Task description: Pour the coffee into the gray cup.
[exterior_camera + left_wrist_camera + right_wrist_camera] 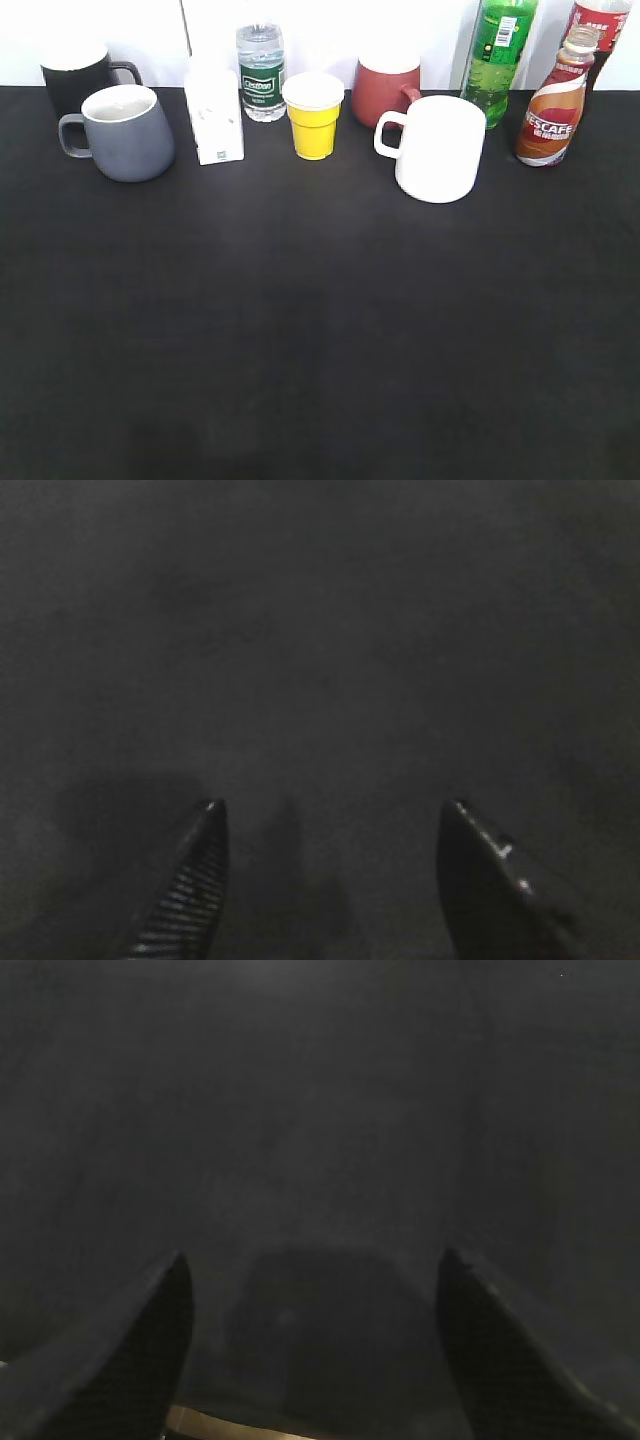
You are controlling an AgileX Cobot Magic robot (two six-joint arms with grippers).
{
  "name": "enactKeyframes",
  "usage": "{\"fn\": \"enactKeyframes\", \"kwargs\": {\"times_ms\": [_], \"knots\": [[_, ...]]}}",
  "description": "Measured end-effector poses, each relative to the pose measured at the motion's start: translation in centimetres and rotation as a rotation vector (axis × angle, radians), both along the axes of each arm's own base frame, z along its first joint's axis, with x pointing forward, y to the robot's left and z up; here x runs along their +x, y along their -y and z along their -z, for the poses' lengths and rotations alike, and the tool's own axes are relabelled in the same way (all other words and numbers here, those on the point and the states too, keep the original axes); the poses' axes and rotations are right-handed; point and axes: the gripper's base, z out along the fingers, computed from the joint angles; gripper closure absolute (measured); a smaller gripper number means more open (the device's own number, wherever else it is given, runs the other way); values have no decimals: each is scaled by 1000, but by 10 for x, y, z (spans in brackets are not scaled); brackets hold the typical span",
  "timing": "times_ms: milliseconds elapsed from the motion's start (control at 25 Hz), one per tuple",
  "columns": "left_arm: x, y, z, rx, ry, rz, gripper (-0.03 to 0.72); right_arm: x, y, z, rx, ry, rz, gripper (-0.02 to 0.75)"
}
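Note:
The coffee bottle (554, 108) with its brown, red and white Nescafe label stands uncapped at the back right of the black table. The gray cup (125, 132) stands upright at the back left, handle to the left, white inside. Neither gripper shows in the exterior view. In the left wrist view my left gripper (332, 815) is open and empty over bare black cloth. In the right wrist view my right gripper (312, 1265) is open and empty over bare black cloth. Neither wrist view shows the bottle or the cup.
Along the back stand a black mug (78, 75), a white carton (215, 118), a small water bottle (261, 72), a yellow cup (314, 116), a red mug (385, 90), a large white mug (437, 147), a tall green bottle (498, 55) and a red-labelled cola bottle (603, 30).

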Motion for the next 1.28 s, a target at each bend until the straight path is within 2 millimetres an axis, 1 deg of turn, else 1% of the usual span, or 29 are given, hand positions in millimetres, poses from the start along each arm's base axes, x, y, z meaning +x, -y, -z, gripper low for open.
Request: {"fn": "enactKeyframes", "kwargs": {"times_ms": [320,400,480,560,640,680,720,880,1120,1280], "knots": [[0,0,0,0,1,0,190,0,0,0,1,0,1,149],[-4,-2,-1,-8,29,-33,204,-1,0,0,4,7,1,149],[-13,-6,-2,-19,85,-132,234,-3,2,0,8,22,60,149],[-25,-8,-3,-28,157,-218,258,-3,3,0,8,25,181,149],[-36,-9,-3,-36,230,-260,273,-12,4,-1,17,83,269,148],[-38,-9,-3,-37,241,-264,274,-18,4,-1,22,121,293,148],[-38,-9,-3,-37,243,-265,274,-19,4,-1,25,129,305,148],[-38,-9,-3,-37,242,-266,280,-19,4,-1,26,132,309,148],[-38,-9,-3,-37,242,-266,369,-19,4,-1,26,132,309,148],[-38,-9,-3,-37,242,-266,444,-19,4,-1,26,133,309,149]]}}
